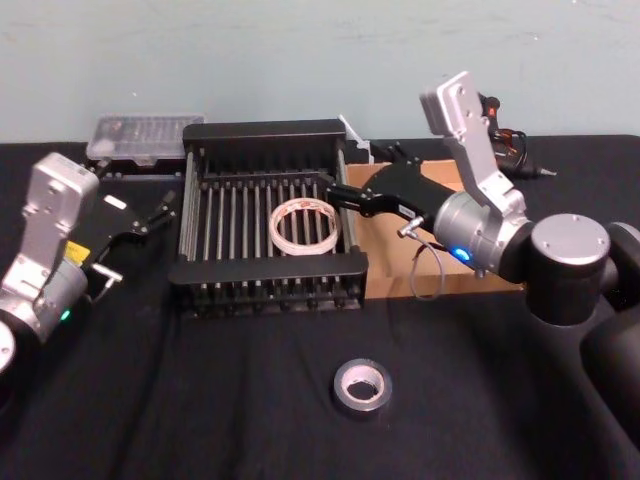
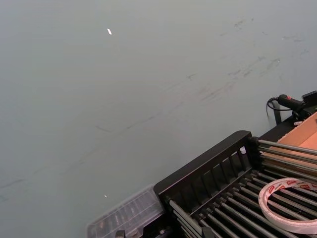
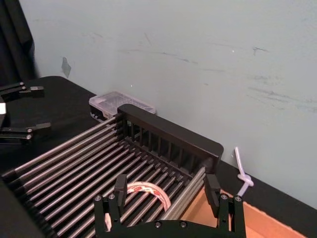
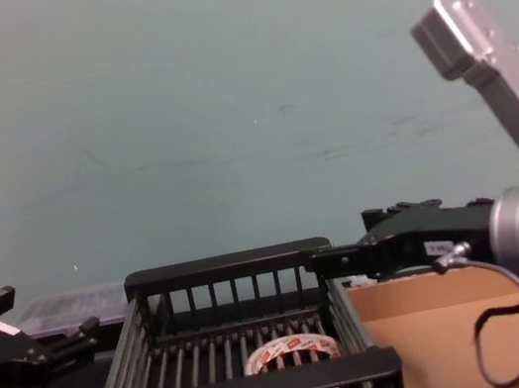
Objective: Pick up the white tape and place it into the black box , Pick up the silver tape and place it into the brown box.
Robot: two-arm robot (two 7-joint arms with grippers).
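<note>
White tape [image 1: 303, 225], a flat ring, lies on black box [image 1: 200, 270] bars; right gripper [image 3: 167, 191] wide.

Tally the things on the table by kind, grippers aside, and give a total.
Tape rolls: 2, the white tape lying in the black box and the silver tape on the black cloth in front.
Boxes: 2, the black box and the brown box to its right.
Clear plastic cases: 1, the clear case at the back left.
Corded tools: 1, the black tool at the back right.
White strips: 1, the knotted strip behind the boxes.
Total: 7
</note>
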